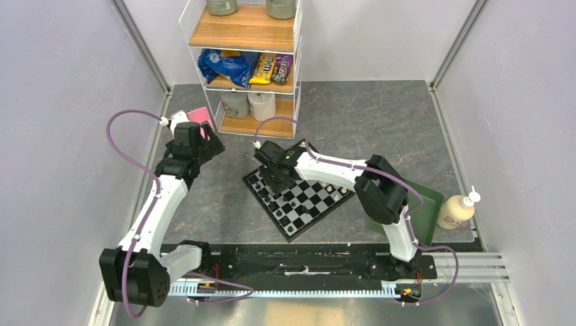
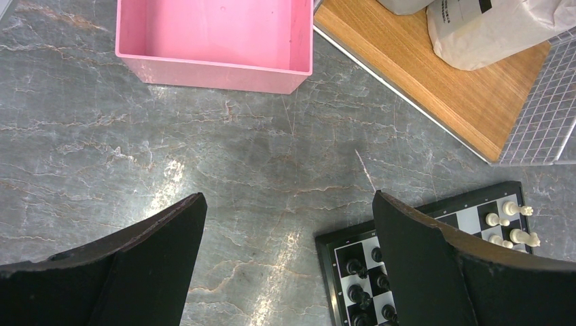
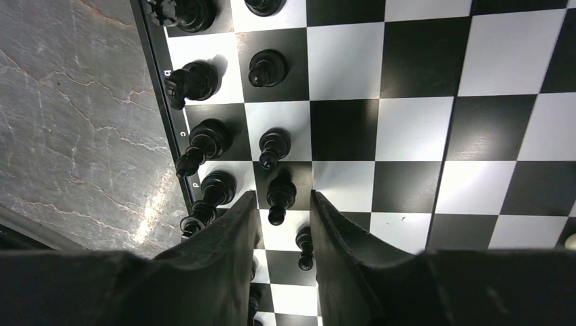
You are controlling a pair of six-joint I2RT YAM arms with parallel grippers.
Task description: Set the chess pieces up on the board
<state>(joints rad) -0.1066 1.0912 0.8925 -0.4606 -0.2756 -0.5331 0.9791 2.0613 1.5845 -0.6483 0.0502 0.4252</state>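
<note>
The board [image 1: 314, 198] lies at mid-table, turned like a diamond. Black pieces [image 1: 266, 193] stand in two rows along its left side, and cream pieces [image 1: 337, 191] on its right side. My right gripper [image 1: 274, 183] hovers over the black rows. In the right wrist view [image 3: 280, 204] its jaws are a little apart and hold nothing, with black pawns [image 3: 280, 193] standing on the board [image 3: 407, 129] in the gap below. My left gripper [image 2: 289, 207] is wide open and empty over bare table, beside the board's corner [image 2: 326, 272].
A pink box [image 2: 214, 68] sits just beyond the left gripper. A wire shelf unit [image 1: 244, 68] with wooden shelves stands at the back. A green tray [image 1: 426, 214] and a soap bottle [image 1: 458, 210] are at the right.
</note>
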